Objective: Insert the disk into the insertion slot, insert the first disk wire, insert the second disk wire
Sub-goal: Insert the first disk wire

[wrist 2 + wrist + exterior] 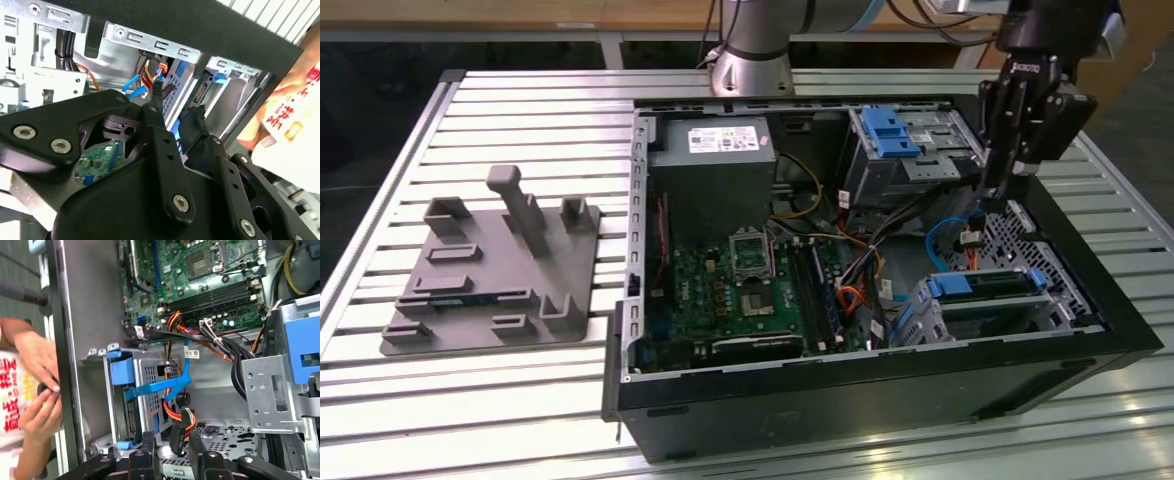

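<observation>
Slatted metal surface [520,420] carries an open PC case [854,395]. Disk [987,284] sits in insertion slot [987,322], lower right of exterior view. Gripper [987,208] hangs just up-frame of it, by power connector [179,434] w/ orange/yellow leads. Can't tell if it's clamped or loose. Connector prob. light, stiff, brittle, and leads limp, so hold by plastic body, not wires.

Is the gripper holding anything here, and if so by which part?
Cannot tell. The disk wire connector sits right at the gripper, but the views do not settle whether it is clamped.
</observation>
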`<state>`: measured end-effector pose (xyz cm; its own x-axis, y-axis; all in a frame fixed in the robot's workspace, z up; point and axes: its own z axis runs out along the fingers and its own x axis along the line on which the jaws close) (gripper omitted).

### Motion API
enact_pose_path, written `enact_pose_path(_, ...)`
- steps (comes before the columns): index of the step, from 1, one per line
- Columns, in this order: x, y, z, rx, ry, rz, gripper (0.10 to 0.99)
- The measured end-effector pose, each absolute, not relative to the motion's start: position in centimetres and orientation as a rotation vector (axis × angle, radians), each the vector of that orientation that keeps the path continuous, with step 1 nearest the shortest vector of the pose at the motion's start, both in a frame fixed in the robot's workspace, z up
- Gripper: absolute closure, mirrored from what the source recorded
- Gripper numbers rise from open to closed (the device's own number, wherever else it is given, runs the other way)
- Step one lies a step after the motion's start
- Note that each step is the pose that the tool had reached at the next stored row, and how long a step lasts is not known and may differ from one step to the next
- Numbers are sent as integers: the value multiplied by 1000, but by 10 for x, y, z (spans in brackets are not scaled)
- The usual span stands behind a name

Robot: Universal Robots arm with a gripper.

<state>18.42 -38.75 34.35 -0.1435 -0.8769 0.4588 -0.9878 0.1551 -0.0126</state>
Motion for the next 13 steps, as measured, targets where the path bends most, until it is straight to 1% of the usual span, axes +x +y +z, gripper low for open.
enact_pose_path(3, 186, -387, 341, 1751, -2115, 445, 675)
enact_pose_path(9, 194, -387, 338, 1722, -2107, 468, 675)
enact_pose_path(13, 194, -387, 334, 1686, -2126, 464, 675)
